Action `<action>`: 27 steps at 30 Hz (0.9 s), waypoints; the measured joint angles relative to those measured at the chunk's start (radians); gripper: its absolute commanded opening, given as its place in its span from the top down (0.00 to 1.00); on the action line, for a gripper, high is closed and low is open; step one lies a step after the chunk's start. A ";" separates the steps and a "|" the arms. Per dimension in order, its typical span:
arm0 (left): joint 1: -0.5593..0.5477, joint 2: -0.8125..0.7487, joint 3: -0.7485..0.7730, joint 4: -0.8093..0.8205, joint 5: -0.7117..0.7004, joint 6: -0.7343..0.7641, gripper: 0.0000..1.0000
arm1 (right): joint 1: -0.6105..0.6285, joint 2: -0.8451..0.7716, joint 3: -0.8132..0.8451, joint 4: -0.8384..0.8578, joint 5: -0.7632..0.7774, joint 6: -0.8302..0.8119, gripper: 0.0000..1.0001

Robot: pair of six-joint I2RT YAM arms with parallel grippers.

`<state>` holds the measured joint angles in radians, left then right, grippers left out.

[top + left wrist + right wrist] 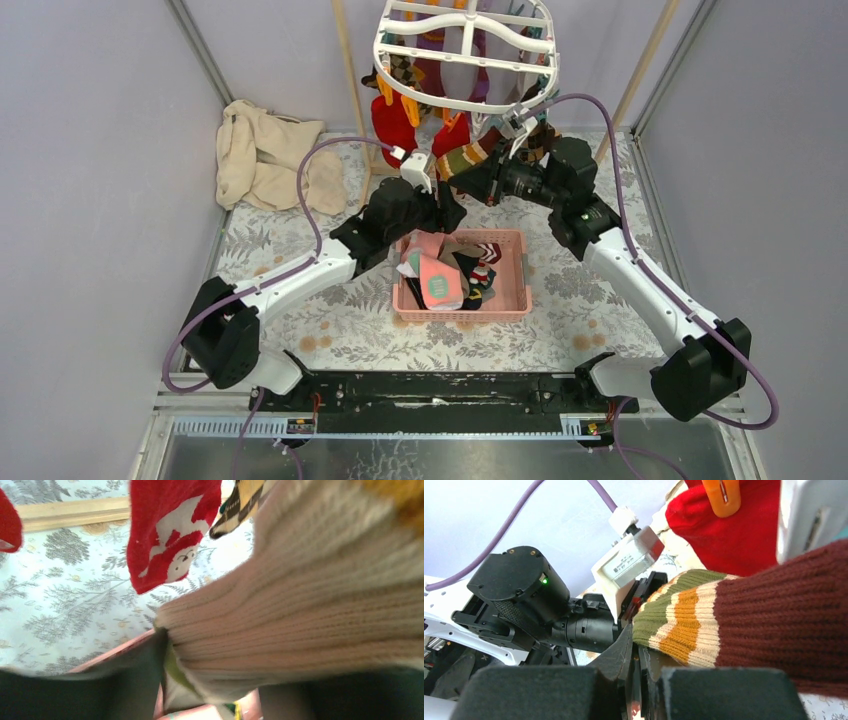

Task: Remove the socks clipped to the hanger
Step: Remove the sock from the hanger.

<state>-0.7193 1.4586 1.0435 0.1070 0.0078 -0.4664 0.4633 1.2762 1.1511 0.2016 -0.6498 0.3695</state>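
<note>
The white hanger (465, 50) hangs at the back with several socks clipped under it, among them a red one (393, 120) (170, 530) held by an orange clip (721, 495). A maroon, orange, cream and green striped sock (468, 157) (744, 620) stretches down from the hanger towards both grippers. My right gripper (474, 178) (639, 650) is shut, pinching this sock's green end. My left gripper (443, 185) (220, 690) faces it with jaws wide apart, the same sock's ribbed end (300, 610) lying between them.
Right below the grippers a pink basket (520, 285) (115, 652) holds several loose socks. A beige cloth (265, 155) lies at the back left. Wooden poles (350, 90) stand beside the hanger. Grey walls close in the floral table on both sides.
</note>
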 measured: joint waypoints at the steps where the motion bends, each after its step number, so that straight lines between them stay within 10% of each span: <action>1: 0.000 0.000 0.000 0.008 -0.005 0.001 0.67 | 0.002 0.000 0.000 -0.007 0.000 -0.002 0.94; 6: 0.000 0.003 0.006 0.013 -0.016 0.024 0.99 | 0.002 0.001 0.001 -0.048 0.002 -0.015 0.88; 14: 0.006 -0.003 0.006 -0.002 -0.029 0.013 1.00 | 0.002 0.000 -0.001 -0.117 0.048 -0.058 0.45; 27: 0.161 -0.039 0.005 -0.071 0.064 -0.041 1.00 | -0.236 -0.204 -0.175 -0.185 0.204 -0.076 0.38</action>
<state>-0.5579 1.4197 1.0481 0.0360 0.0719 -0.5072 0.2276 1.0721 0.9764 0.0162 -0.4454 0.2935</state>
